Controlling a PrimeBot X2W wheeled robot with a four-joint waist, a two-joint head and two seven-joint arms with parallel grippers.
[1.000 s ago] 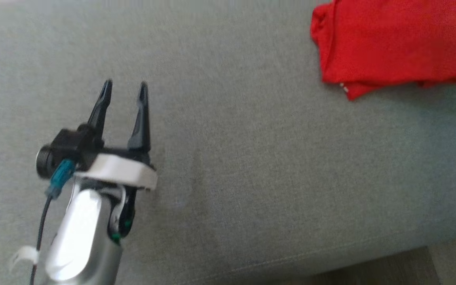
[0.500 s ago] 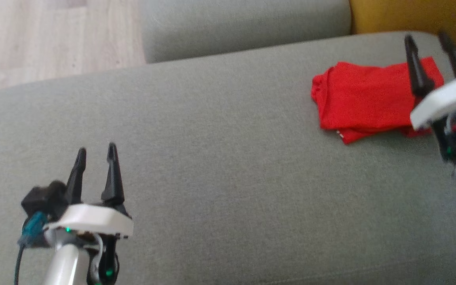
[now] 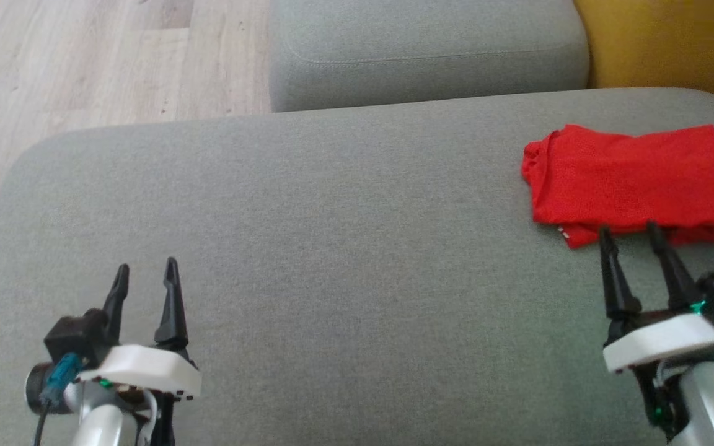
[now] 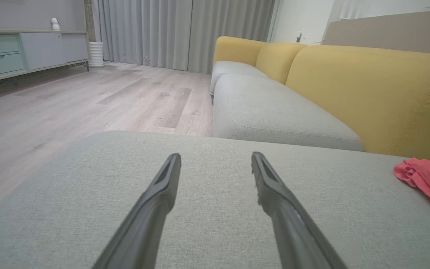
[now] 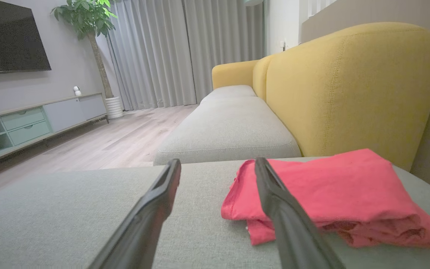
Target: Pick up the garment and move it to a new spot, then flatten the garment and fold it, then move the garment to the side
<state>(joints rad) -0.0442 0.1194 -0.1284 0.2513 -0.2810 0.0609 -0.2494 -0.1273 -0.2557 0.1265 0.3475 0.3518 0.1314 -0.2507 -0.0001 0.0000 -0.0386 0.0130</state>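
My left gripper and right gripper gape empty; nudging the folded garment could undo its folds.

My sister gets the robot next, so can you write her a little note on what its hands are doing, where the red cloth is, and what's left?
Left gripper: fingers open, empty, over the left part of the grey cushion.
Right gripper: fingers open, empty, tips by the near edge of the red garment, not gripping it.
Garment: lies folded at the cushion's right end, near the yellow backrest.
Done: it looks folded and set to the side.
Left: probably nothing but pulling the arms away; maybe check the fold's lower layers, which look a little uneven at the near edge.
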